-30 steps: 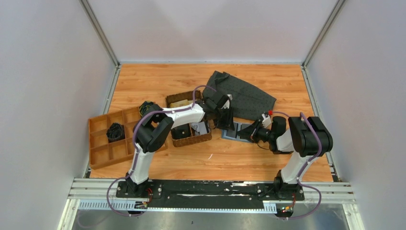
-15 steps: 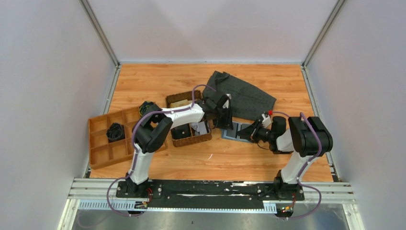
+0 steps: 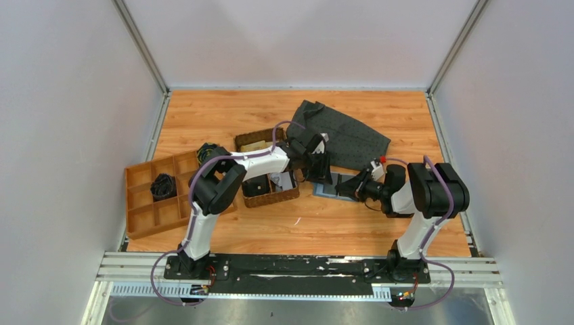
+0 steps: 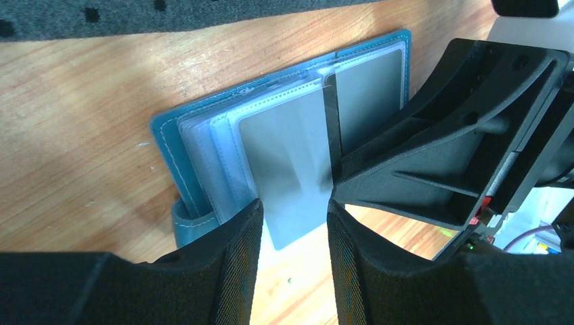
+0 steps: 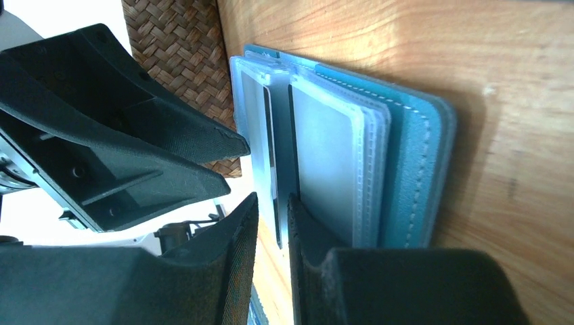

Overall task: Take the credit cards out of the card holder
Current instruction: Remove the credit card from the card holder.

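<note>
The blue card holder lies open on the wooden table between my two grippers. In the left wrist view its teal cover and clear sleeves show, and a pale grey card sticks out of a sleeve. That card's end lies between the fingers of my open left gripper, untouched. My right gripper stands at the holder's other side. Its jaws are a narrow gap apart around a thin sleeve or card edge, and one finger rests on the pages. Other cards are hidden in the sleeves.
A brown woven basket sits just left of the holder. A brown divided tray with black items is at the far left. A dark grey dotted cloth lies behind the holder. Walls close in the table's sides and back.
My right gripper has stayed in place at the holder. The left gripper has barely moved.
</note>
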Available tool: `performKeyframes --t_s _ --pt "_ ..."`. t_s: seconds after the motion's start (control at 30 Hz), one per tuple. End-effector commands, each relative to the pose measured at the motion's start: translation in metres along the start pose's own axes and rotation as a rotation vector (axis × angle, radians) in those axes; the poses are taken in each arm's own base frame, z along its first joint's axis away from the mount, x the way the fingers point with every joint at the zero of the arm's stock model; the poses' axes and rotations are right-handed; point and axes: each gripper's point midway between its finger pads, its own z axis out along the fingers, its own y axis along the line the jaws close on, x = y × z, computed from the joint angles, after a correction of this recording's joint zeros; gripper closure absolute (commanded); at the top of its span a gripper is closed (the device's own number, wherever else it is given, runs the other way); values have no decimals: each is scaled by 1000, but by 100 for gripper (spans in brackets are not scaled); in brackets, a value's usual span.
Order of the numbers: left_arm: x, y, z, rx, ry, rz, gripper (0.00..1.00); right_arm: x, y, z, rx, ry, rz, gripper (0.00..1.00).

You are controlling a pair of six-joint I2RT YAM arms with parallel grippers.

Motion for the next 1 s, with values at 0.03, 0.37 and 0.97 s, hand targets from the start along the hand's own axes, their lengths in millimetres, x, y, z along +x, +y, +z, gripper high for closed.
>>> performKeyframes --t_s 0.03,0.37,0.97 --pt "38 30 21 -71 120 -29 56 -11 -17 -4 33 -52 57 76" --pt "40 33 22 -85 128 -27 56 -15 -10 -6 -63 -75 107 93" --pt "41 37 21 -105 131 -21 56 -7 -15 -16 -77 -107 111 100"
